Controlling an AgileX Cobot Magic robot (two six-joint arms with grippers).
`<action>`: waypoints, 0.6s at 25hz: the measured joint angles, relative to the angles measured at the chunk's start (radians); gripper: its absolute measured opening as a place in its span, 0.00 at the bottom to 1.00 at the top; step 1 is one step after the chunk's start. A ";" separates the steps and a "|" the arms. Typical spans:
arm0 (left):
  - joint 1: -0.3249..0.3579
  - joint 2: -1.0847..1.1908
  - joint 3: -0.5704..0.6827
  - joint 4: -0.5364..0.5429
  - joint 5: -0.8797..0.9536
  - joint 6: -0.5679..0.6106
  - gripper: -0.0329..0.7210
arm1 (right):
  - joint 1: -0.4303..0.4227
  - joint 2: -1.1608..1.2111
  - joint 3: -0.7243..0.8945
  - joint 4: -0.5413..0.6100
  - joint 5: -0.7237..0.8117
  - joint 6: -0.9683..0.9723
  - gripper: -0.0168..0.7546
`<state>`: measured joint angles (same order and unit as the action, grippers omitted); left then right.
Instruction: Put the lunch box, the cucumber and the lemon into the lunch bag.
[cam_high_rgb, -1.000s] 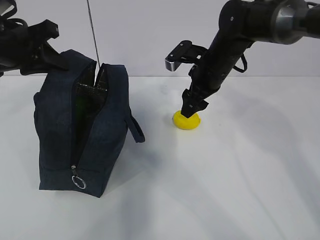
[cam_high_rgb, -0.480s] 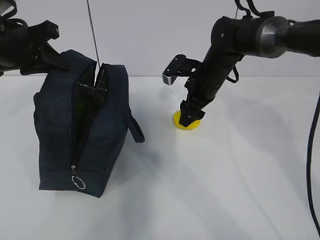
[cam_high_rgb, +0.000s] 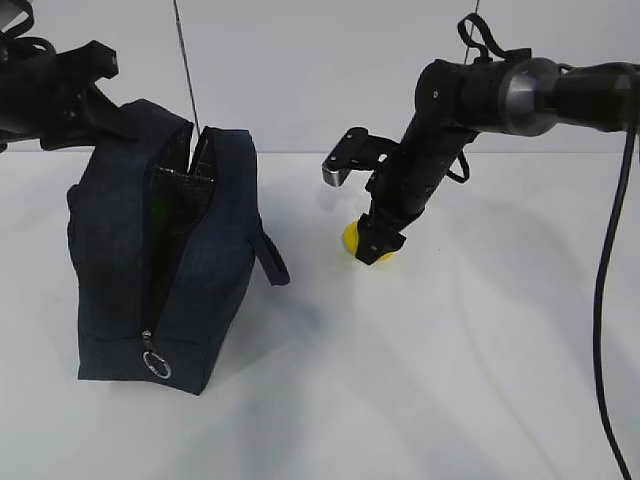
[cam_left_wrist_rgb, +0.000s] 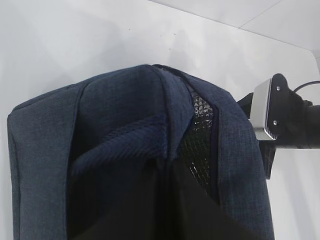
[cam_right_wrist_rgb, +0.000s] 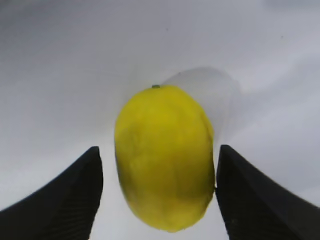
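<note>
The navy lunch bag (cam_high_rgb: 120, 270) stands at the left with its zipper open; the left wrist view shows its top and strap (cam_left_wrist_rgb: 125, 145). My left gripper (cam_high_rgb: 122, 124) is at the bag's far top edge and looks shut on the fabric (cam_left_wrist_rgb: 167, 200). A sliver of green (cam_high_rgb: 160, 212) shows inside the opening; I cannot tell what it is. The lunch box and the cucumber are otherwise hidden. The yellow lemon (cam_high_rgb: 362, 245) lies on the table. My right gripper (cam_high_rgb: 378, 240) is down over it, open, with the lemon (cam_right_wrist_rgb: 164, 155) between the fingers (cam_right_wrist_rgb: 70, 200).
The zipper's silver ring pull (cam_high_rgb: 157, 365) hangs at the bag's near bottom end. A strap loop (cam_high_rgb: 270, 255) sticks out of the bag's right side, toward the lemon. The white table (cam_high_rgb: 450, 380) stretches to the front and right.
My right gripper has come a little lower and to the left around the lemon. The bag and the left arm have not moved.
</note>
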<state>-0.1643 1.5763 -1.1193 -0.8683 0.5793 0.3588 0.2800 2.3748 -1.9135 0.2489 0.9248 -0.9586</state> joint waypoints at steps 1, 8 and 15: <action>0.000 0.000 0.000 0.000 0.000 0.000 0.05 | 0.000 0.000 0.000 0.003 -0.004 0.000 0.69; 0.000 0.000 0.000 0.000 0.000 0.002 0.05 | 0.000 0.000 0.000 0.009 -0.008 -0.002 0.57; 0.000 0.000 0.000 0.000 0.000 0.006 0.05 | 0.000 -0.028 -0.015 0.009 0.043 0.005 0.57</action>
<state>-0.1643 1.5763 -1.1193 -0.8683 0.5793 0.3647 0.2800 2.3469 -1.9282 0.2577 0.9676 -0.9536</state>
